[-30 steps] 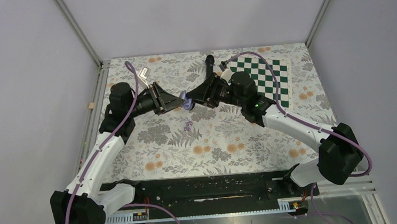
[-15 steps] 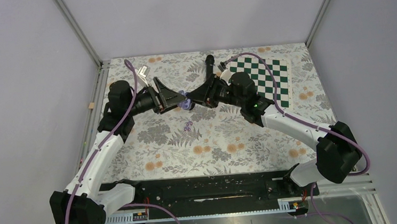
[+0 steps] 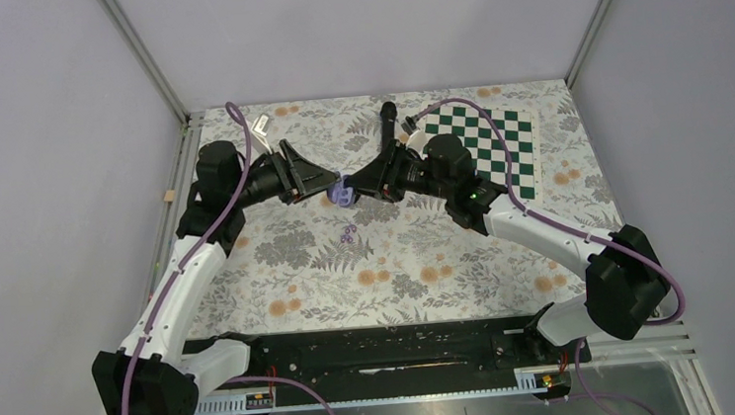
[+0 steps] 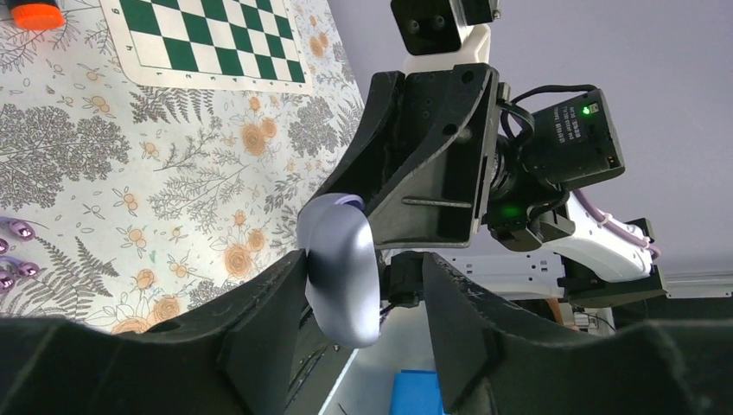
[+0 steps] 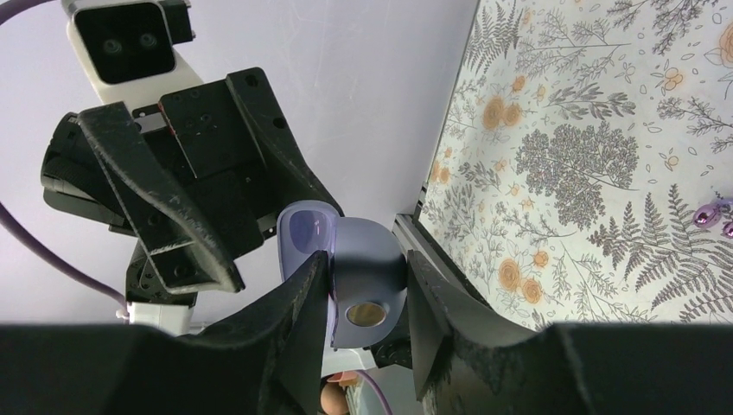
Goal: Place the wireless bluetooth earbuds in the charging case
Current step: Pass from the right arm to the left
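You see your left gripper (image 3: 328,182) and right gripper (image 3: 358,184) tip to tip mid-table, pale purple charging case (image 3: 344,190) between them, purple earbuds (image 3: 348,234) on the floral cloth (image 3: 427,262) nearby

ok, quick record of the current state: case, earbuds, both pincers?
case: charging case, pale purple, held up off the table
right pincer: shut on the charging case
left pincer: open, a finger on either side of the case; contact unclear
earbuds: purple, loose on the table, not yet inserted
other: chessboard and microphone at the far side
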### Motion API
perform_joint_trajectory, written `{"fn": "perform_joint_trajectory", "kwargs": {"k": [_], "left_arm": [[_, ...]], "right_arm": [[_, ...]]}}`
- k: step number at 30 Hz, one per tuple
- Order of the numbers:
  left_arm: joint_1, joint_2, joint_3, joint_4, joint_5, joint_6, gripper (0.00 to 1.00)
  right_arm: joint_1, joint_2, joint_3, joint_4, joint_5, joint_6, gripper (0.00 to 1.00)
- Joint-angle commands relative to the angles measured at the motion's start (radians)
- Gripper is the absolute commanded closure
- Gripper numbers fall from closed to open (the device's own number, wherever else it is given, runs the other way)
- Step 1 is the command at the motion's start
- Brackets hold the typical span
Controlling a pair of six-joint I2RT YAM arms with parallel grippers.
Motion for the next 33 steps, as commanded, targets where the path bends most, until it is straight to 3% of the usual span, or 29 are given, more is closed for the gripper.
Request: {"fn": "perform_joint_trajectory", "kwargs": {"k": [1,8,13,17,25,26,28,30,31,33], "left_arm": [[0.006,0.009,0.006,0.052,0.015,-0.003,0.51],[0.007,0.016,-0.004,0.057,0.027,0.0,0.66],[0.007,0.021,-0.008,0.059,0.044,0.003,0.53],[0.008,0.023,-0.023,0.078,0.063,-0.006,0.6],[0.007,0.037,-0.04,0.095,0.099,-0.014,0.56],[0.007,0.038,-0.041,0.095,0.099,-0.014,0.58],[0.007,0.034,-0.045,0.098,0.091,-0.016,0.72],[0.007,0.03,-0.047,0.104,0.085,-0.022,0.76],[0.008,0.03,-0.047,0.107,0.083,-0.026,0.75],[0.01,0.028,-0.047,0.115,0.084,-0.034,0.64]], "right_arm": [[0.002,-0.003,0.001,0.048,-0.041,-0.008,1.0],[0.002,0.006,-0.003,0.071,-0.053,0.007,1.0],[0.002,0.007,-0.008,0.079,-0.054,0.013,1.0],[0.003,0.007,-0.011,0.086,-0.055,0.019,1.0],[-0.005,0.013,-0.023,0.108,-0.058,0.036,1.0],[-0.006,0.014,-0.023,0.108,-0.058,0.035,1.0],[-0.007,0.015,-0.023,0.105,-0.059,0.032,1.0],[-0.008,0.017,-0.023,0.1,-0.059,0.029,1.0],[-0.009,0.018,-0.024,0.099,-0.059,0.027,1.0],[-0.01,0.02,-0.027,0.098,-0.062,0.025,1.0]]}}
